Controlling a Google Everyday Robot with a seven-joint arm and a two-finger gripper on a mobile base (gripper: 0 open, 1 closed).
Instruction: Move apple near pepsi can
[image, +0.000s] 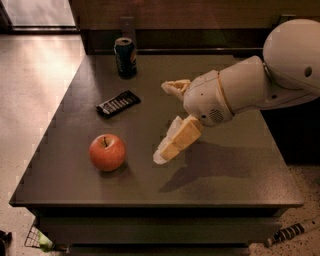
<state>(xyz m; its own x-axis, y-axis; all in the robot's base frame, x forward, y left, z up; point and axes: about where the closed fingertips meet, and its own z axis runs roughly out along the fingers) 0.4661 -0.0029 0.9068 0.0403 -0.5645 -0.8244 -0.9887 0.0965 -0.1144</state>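
1. Apple first: we are seeing it sitting stem-up on the front left part of the dark desk, touching nothing else.
2. Behind it, we are finding a flat black bar with white lettering, lying at a slant on the desk and apart from the apple.
3. Farther back, near the rear edge, the pepsi can is standing upright. We are judging it well apart from the apple, with the bar lying between them.
4. Right of the apple, the end effector is hanging over the middle of the desk. We are seeing its two fingers spread wide and gripping nothing. The lower one is angling down toward the surface, and we are seeing that it is not touching. It is near the apple without contacting it.
5. Farthest right, the white arm is stretching in from the right side, and we are noticing its shadow falling on the desk beneath.
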